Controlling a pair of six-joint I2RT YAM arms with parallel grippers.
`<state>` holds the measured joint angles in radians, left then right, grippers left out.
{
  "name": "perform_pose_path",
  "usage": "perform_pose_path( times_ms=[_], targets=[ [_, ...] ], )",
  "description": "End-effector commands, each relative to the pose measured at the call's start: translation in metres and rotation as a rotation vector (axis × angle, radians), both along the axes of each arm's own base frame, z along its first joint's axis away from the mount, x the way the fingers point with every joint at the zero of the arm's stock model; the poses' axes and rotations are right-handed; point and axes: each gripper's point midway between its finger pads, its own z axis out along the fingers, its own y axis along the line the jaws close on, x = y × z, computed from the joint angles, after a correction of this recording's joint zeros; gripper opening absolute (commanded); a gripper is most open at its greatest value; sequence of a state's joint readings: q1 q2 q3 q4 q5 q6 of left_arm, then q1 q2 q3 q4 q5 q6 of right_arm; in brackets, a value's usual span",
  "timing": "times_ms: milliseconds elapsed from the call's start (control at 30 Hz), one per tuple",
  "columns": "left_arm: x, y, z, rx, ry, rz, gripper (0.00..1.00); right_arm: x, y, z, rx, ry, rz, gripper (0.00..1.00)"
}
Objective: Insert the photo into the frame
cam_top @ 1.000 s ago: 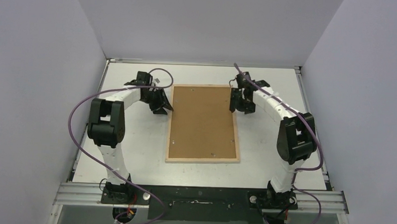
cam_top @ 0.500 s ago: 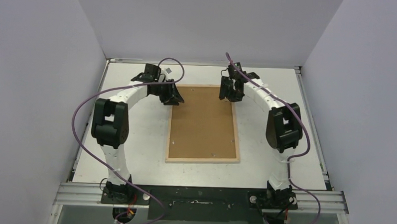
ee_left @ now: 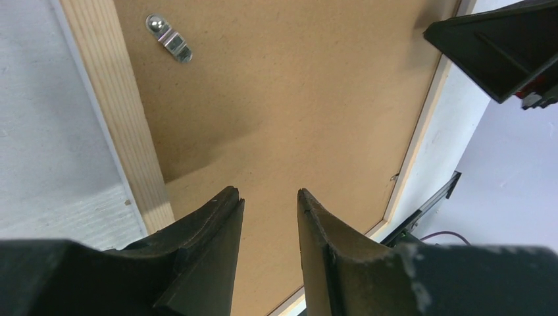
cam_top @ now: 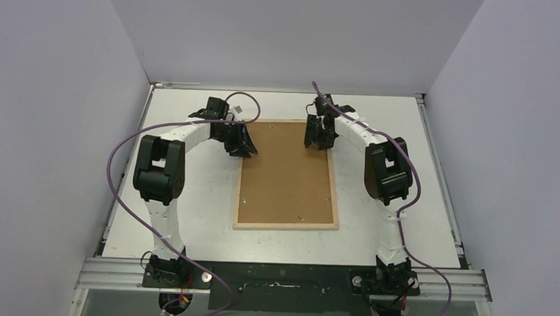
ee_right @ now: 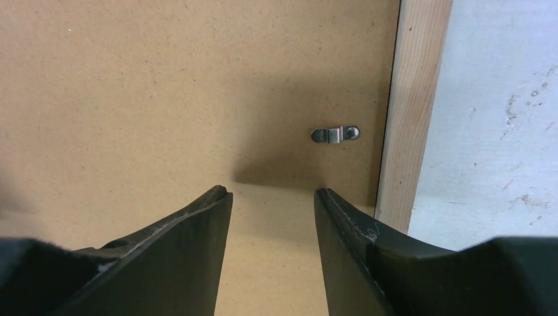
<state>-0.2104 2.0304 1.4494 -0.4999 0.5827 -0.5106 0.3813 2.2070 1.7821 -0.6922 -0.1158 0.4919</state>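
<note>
Frame [cam_top: 285, 226] lies back-up (pale wood rim showing) at the middle of the table [cam_top: 198, 197], with the brown backing board [cam_top: 285, 179] seated in it. Left gripper [cam_top: 241, 148] hangs over its far-left corner and right gripper [cam_top: 314, 141] over its far-right corner by a turn clip [ee_right: 335, 134], both with fingers spread and nothing between them. A second ago both claws sat outside the frame's long edges; the frame itself hasn't moved.
</note>
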Motion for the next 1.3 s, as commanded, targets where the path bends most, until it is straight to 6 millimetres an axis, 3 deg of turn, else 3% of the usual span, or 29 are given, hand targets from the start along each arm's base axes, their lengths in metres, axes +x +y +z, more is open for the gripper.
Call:
perform_pose_path(
  times_ms=[0, 400, 633, 800, 1267],
  targets=[
    [-0.008, 0.009, -0.014, 0.056, 0.028, -0.012, 0.34, 0.022, 0.01, 0.017, 0.022, -0.082, 0.0, 0.5],
    [-0.035, 0.026, -0.051, 0.244, 0.105, -0.072, 0.32, 0.032, 0.004, 0.0, -0.004, -0.098, 0.003, 0.48],
    [-0.049, 0.034, -0.055, 0.298, 0.113, -0.123, 0.3, 0.039, -0.002, -0.004, -0.006, -0.131, -0.086, 0.44],
    [-0.054, 0.036, -0.057, 0.305, 0.119, -0.126, 0.3, 0.045, -0.019, -0.006, -0.054, -0.149, -0.138, 0.44],
    [-0.055, 0.035, -0.058, 0.292, 0.124, -0.115, 0.3, 0.054, -0.041, -0.005, -0.136, -0.183, -0.202, 0.44]
  ],
)
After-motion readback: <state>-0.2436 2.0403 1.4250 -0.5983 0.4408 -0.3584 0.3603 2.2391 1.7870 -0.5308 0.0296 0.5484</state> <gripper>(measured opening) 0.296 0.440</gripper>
